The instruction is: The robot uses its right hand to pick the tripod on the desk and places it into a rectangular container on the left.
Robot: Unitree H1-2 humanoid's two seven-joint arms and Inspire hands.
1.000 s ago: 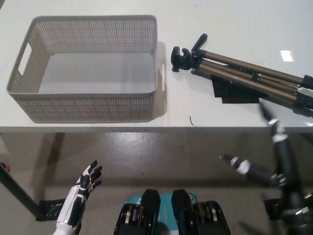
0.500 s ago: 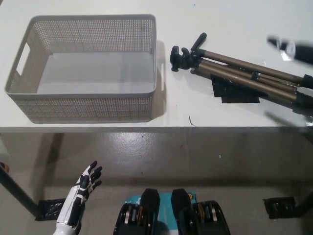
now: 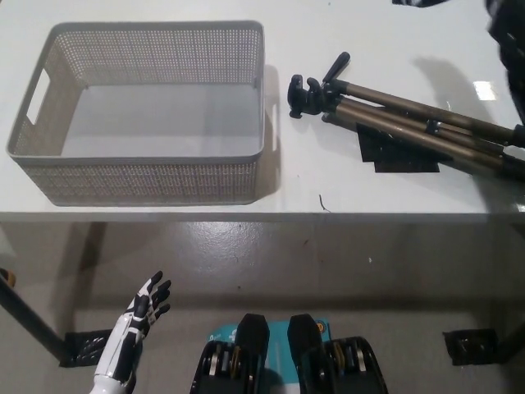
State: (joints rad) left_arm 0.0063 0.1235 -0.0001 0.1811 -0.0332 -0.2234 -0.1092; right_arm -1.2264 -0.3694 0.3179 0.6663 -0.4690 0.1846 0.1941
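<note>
The tripod (image 3: 394,121) lies folded on the white desk at the right, its black head (image 3: 307,94) pointing left toward the basket and its bronze legs running off to the right edge. A grey perforated rectangular basket (image 3: 148,182) stands empty on the desk's left. My black right hand (image 3: 506,29) is a blurred dark shape at the top right corner, above and beyond the tripod's legs and not touching them. My white left hand (image 3: 138,322) hangs at the lower left below the desk, open and holding nothing.
A black tape patch (image 3: 404,157) lies on the desk under the tripod's legs. The desk's front edge (image 3: 262,217) runs across the middle, with grey floor below it. A bare strip of desk separates basket and tripod.
My right arm has swung up from the lower right, past the tripod's legs, to the top right corner. Tripod, basket and left hand have stayed put.
</note>
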